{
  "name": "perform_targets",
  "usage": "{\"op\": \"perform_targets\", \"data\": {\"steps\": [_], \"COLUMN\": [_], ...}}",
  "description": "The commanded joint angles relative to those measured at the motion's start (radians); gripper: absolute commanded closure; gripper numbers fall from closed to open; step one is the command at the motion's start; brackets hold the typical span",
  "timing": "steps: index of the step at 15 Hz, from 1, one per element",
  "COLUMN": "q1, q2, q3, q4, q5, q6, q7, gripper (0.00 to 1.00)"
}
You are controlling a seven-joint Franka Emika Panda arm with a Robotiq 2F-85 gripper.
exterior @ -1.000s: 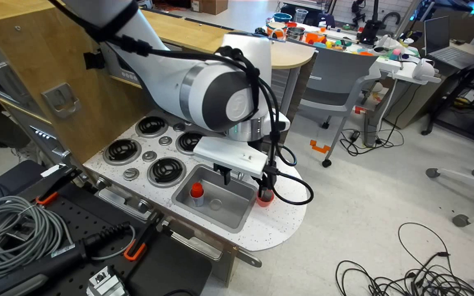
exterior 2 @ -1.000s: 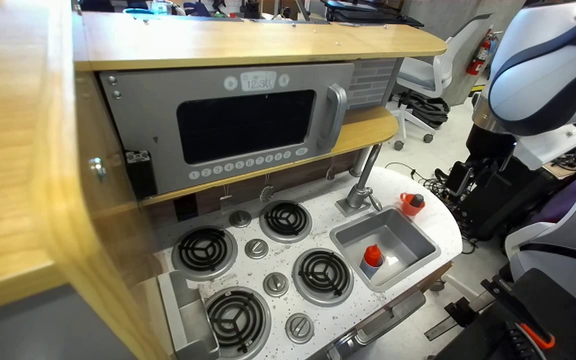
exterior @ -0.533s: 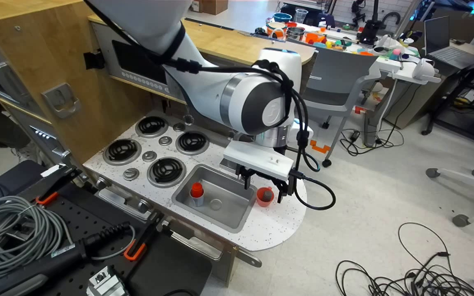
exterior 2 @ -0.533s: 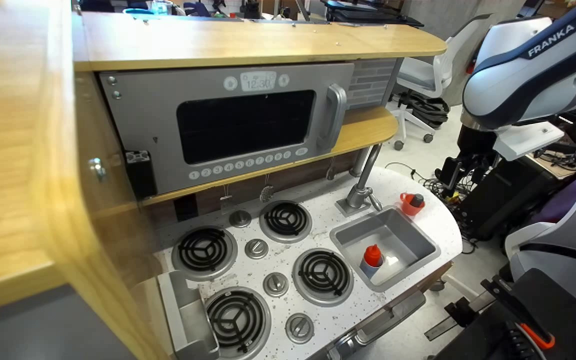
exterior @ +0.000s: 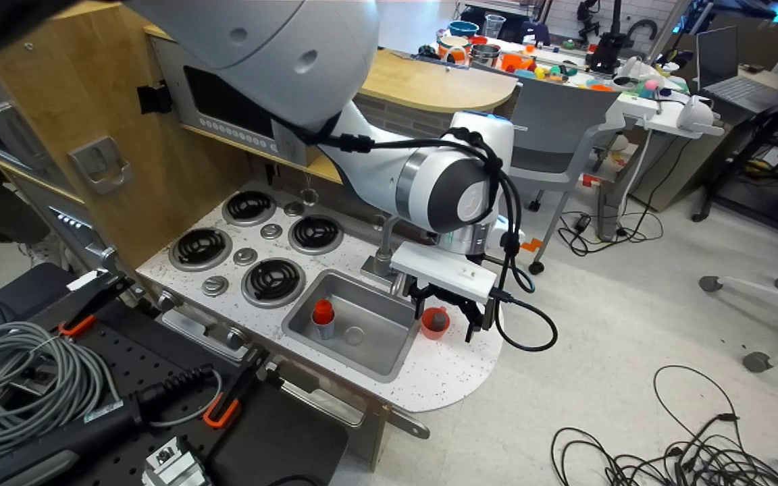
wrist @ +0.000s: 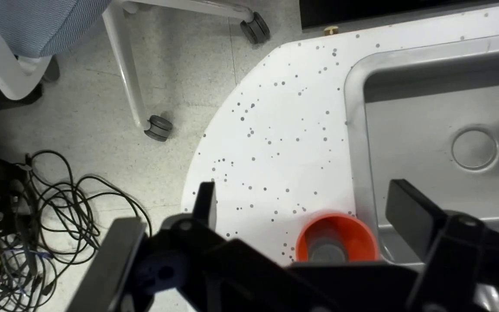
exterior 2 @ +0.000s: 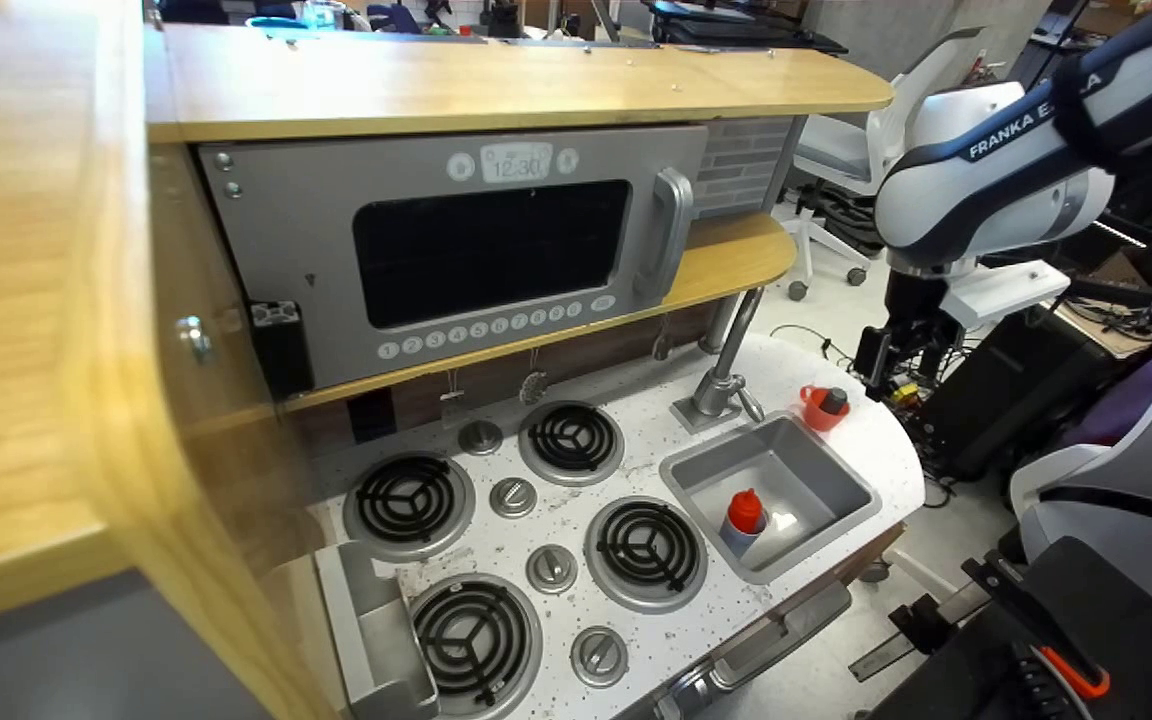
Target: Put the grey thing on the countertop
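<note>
Hovering above the rounded end of the table (wrist: pixel 275 151), the fingers (wrist: pixel 412 214) stand wide apart; the wrist view shows the red cup (wrist: pixel 364 236) in the gap between them. The grey thing (exterior 2: pixel 834 401) leans inside this cup, one end protruding past the rim. The cup stands on the table, just beside the rim of the sink (wrist: pixel 358 130). Speckled white surface extends from there to the curved edge (wrist: pixel 219 123); beyond it lies floor (wrist: pixel 180 112). The sink bounds the room near the cup. Relative to half a second earlier, the fingers sit lower in the first exterior view; cup and grey thing are unmoved.
</note>
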Motion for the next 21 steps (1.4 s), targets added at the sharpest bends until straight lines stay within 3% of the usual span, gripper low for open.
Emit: {"op": "perform_targets", "data": {"steps": [1,12,21], "q1": [-0.026,-0.041,-0.058], "q2": [0.098,0.279,0.303], "q3": [0.024,0.036,0.089], "q4": [0.164,0.445,0.472], "q5": [0.019,0.014,0.019], "q6": [-0.09,-0.214,-0.166], "q7": [-0.025,-0.058,-0.202], "gripper": [0.0,0.0,0.0]}}
